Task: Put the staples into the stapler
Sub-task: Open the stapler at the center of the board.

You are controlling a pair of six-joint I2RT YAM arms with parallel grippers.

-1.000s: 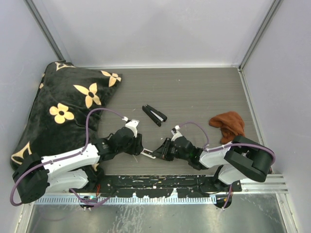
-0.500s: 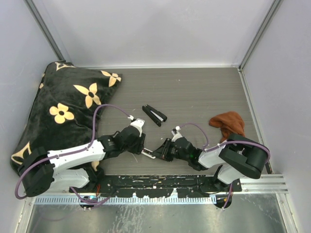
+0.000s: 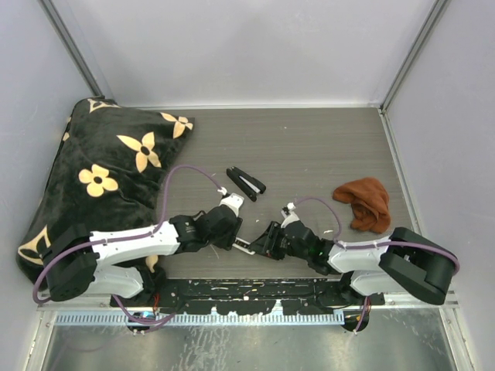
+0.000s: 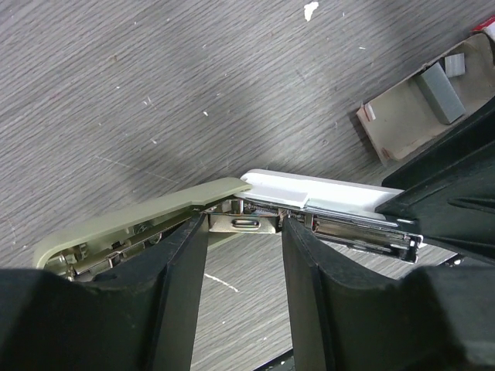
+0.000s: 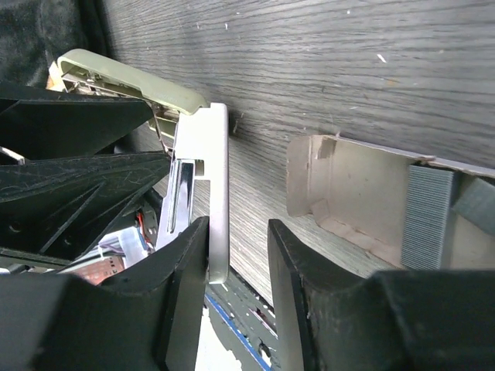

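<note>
Grey staples (image 5: 427, 218), we judge light, slick, snap-prone, lie boxed at 3 o'clock from the stapler (image 5: 213, 178); we'd pinch their long sides; right gripper (image 5: 236, 232) jaws apart, left gripper (image 4: 246, 224) we cannot tell.

The left end effector (image 4: 246, 236) is clamping the hinge of the opened stapler (image 4: 309, 198), its cream-green cover slanting lower left and its white magazine reaching right, while grey staples (image 4: 438, 93) are lying in an open cardboard box (image 4: 398, 127) at upper right on the tabletop (image 4: 155, 93).
</note>
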